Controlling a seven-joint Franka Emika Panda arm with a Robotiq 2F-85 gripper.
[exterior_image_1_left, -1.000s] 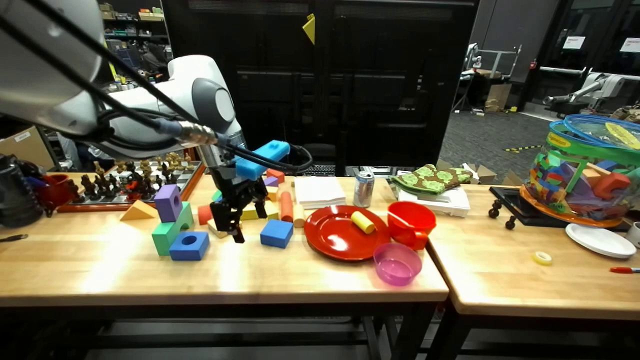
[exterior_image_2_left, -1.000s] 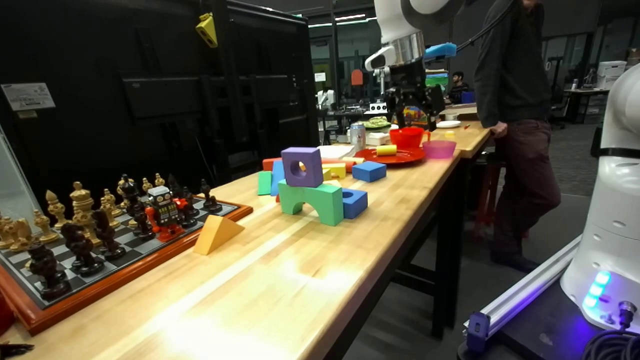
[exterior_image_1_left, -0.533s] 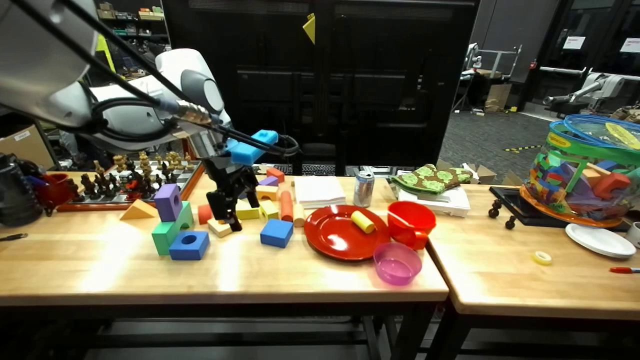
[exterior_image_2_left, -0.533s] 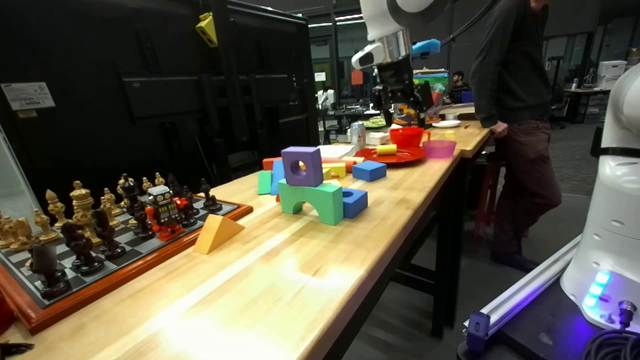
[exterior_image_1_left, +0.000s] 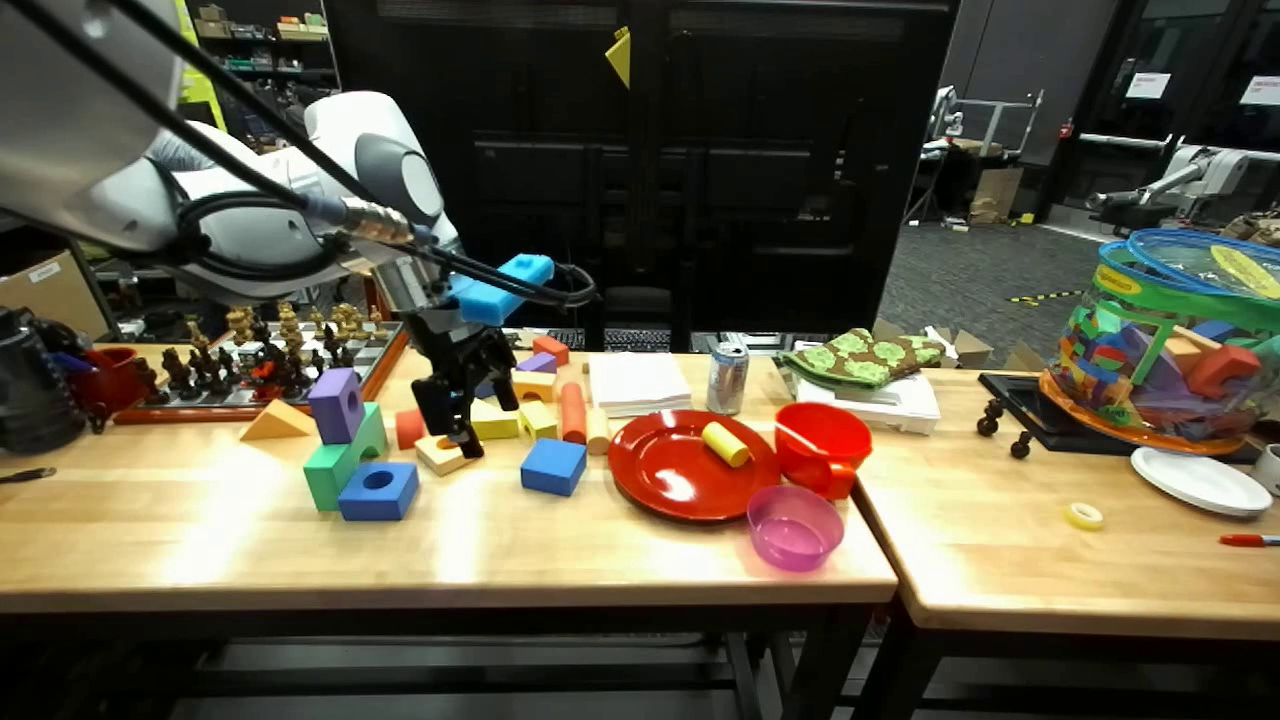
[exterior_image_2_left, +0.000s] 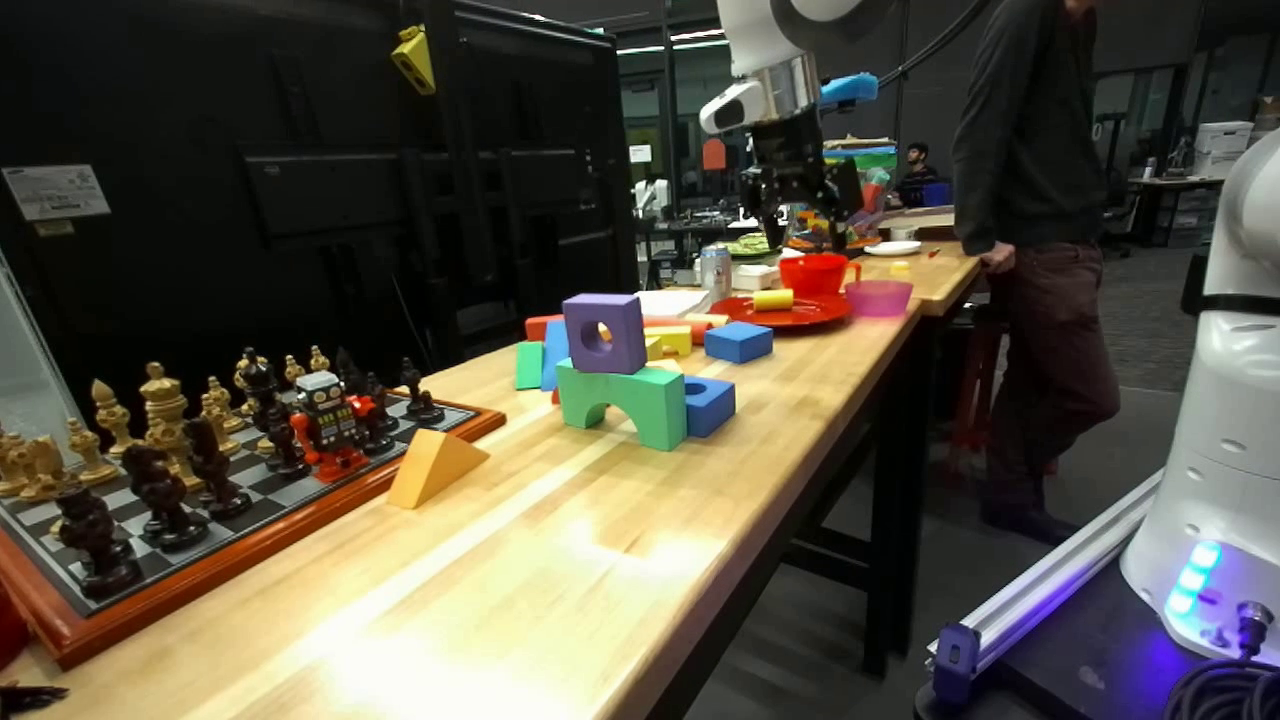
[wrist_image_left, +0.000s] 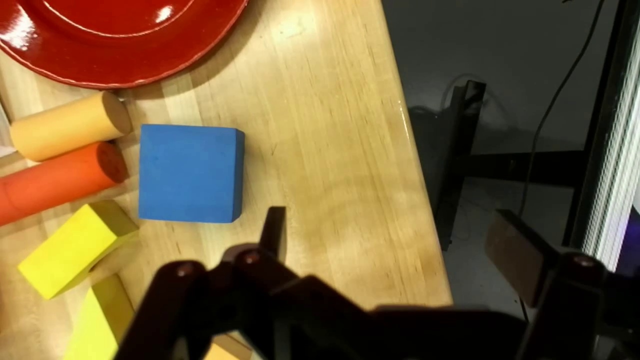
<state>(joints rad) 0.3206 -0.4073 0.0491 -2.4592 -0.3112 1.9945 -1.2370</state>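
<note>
Solid blue block (wrist_image_left: 188, 173) lies near the parted jaws.

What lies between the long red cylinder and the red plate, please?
A tan cylinder lies between the long red cylinder and the red plate, as the wrist view shows.

The gripper (wrist_image_left: 392, 237) is finished in black; blue is shown on the solid block (wrist_image_left: 187, 172), red on the plate (wrist_image_left: 122, 62) and orange-red on the cylinder (wrist_image_left: 55, 182). Purple is seen on the holed block (exterior_image_2_left: 625, 352), green on the arch (exterior_image_2_left: 642, 390). The cloth (exterior_image_1_left: 865, 357) is patterned in green on brown, the chessboard (exterior_image_2_left: 290, 520) chequered in black and grey.
</note>
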